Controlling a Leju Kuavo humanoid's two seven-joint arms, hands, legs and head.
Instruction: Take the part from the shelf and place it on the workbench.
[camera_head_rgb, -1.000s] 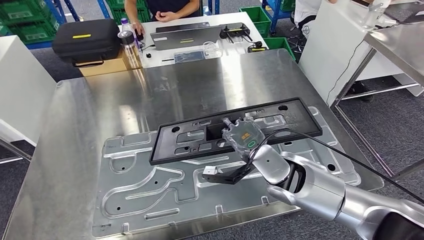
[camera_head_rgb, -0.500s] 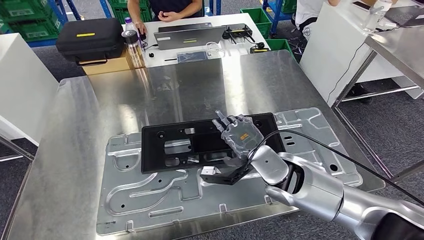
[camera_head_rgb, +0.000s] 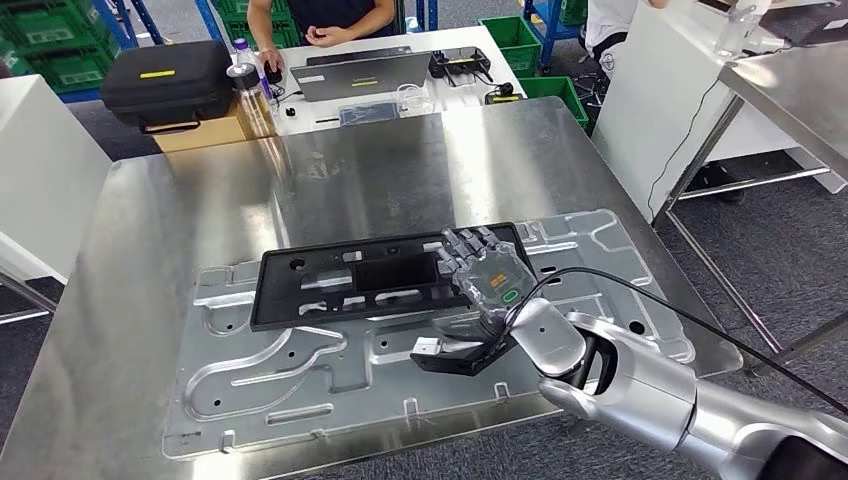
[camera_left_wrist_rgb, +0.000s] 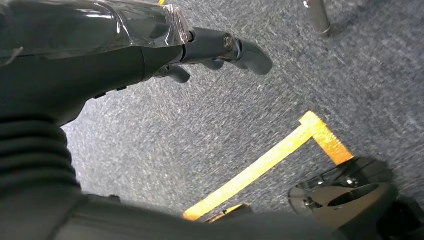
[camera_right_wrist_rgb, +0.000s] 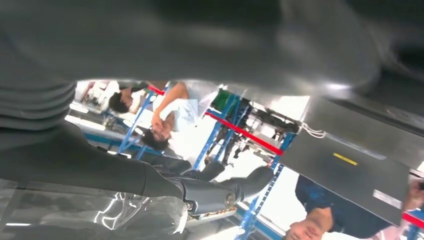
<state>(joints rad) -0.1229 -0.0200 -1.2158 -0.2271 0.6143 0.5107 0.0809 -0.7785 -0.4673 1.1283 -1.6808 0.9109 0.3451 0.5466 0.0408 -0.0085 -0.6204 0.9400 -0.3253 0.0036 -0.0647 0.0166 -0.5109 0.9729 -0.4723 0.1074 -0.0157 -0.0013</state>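
head view: high, facing forward and down over the steel workbench (camera_head_rgb: 330, 170) | left wrist view: close behind the left hand (camera_left_wrist_rgb: 220, 50), facing the carpet floor (camera_left_wrist_rgb: 280, 105) | right wrist view: close behind the right hand (camera_right_wrist_rgb: 220, 187), facing people beyond the workbench, shared with the head view

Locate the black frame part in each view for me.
Head view: black frame part at centre, on the stamped metal panel, its right end under the right hand.
Left wrist view: not in it.
Right wrist view: not in it.
Landmark shared by head and right wrist views: grey case with yellow label.
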